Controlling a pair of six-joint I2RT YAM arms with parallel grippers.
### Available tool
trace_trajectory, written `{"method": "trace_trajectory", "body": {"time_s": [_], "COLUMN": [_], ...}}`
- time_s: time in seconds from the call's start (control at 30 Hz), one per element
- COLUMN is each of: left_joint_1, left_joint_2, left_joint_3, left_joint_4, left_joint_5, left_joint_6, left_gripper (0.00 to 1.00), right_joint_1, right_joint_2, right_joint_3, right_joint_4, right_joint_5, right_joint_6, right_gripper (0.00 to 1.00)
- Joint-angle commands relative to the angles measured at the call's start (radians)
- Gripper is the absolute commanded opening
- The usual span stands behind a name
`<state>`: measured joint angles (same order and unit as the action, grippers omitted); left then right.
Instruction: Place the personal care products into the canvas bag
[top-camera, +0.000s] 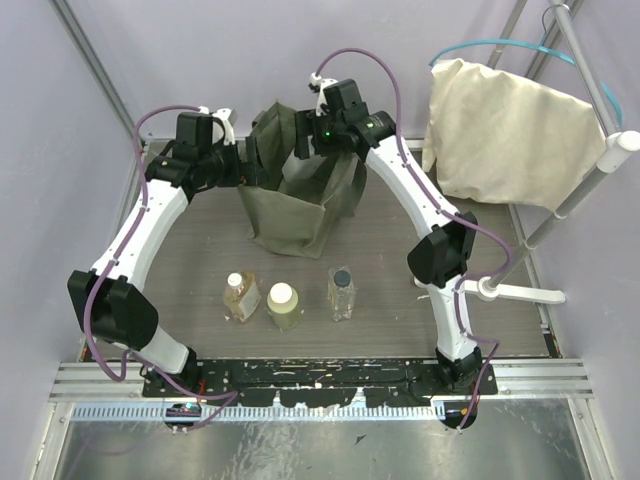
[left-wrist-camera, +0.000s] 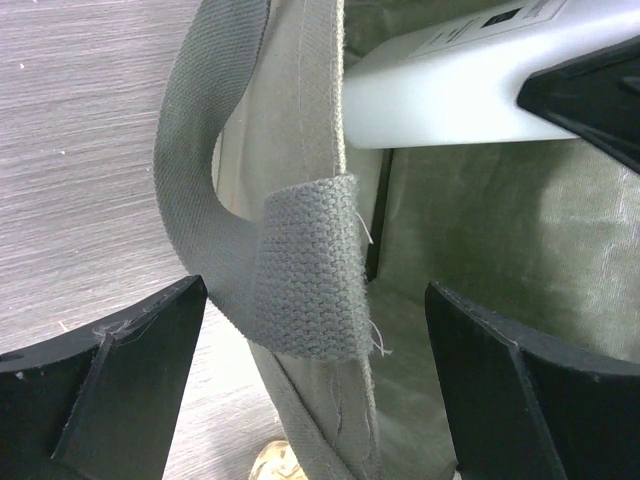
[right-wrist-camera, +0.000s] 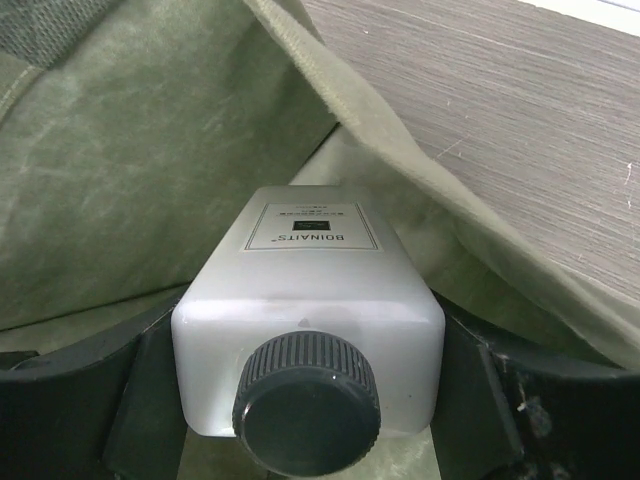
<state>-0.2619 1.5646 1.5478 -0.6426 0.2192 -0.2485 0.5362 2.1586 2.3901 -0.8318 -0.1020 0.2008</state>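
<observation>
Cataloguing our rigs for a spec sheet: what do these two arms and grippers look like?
The left arm and right arm have white tapered links, black joint housings and looping purple cables. The fingers are matte black and wedge-shaped. A small green light glows at the right wrist.

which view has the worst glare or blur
left wrist: the strap handle is sharp, but the white bottle behind it is washed out and soft; right wrist: the label is readable and the light even; top external: evenly lit and in focus, with a dull sheen on the metal sheet
</observation>
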Motion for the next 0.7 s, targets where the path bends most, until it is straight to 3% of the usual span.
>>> {"method": "trace_trajectory", "body": {"time_s": [0.0, 0.67], "left_joint_1": [-0.005, -0.007], "left_joint_2": [-0.021, -0.003], "left_joint_3": [-0.016, -0.008], "left_joint_4": [-0.019, -0.016], "left_joint_5": [-0.001, 0.014], "left_joint_6": [0.001, -0.005], "left_gripper": [0.98, 0.98], "right_joint_1": [0.026, 0.034], "right_joint_2": [-0.016, 0.106], "right_joint_3": [0.134, 0.115], "right_joint_4": [0.074, -0.067], "right_joint_5": [0.064, 0.166], "right_joint_6": [-0.01, -0.153], "right_gripper": [0.01, 0.01]}}
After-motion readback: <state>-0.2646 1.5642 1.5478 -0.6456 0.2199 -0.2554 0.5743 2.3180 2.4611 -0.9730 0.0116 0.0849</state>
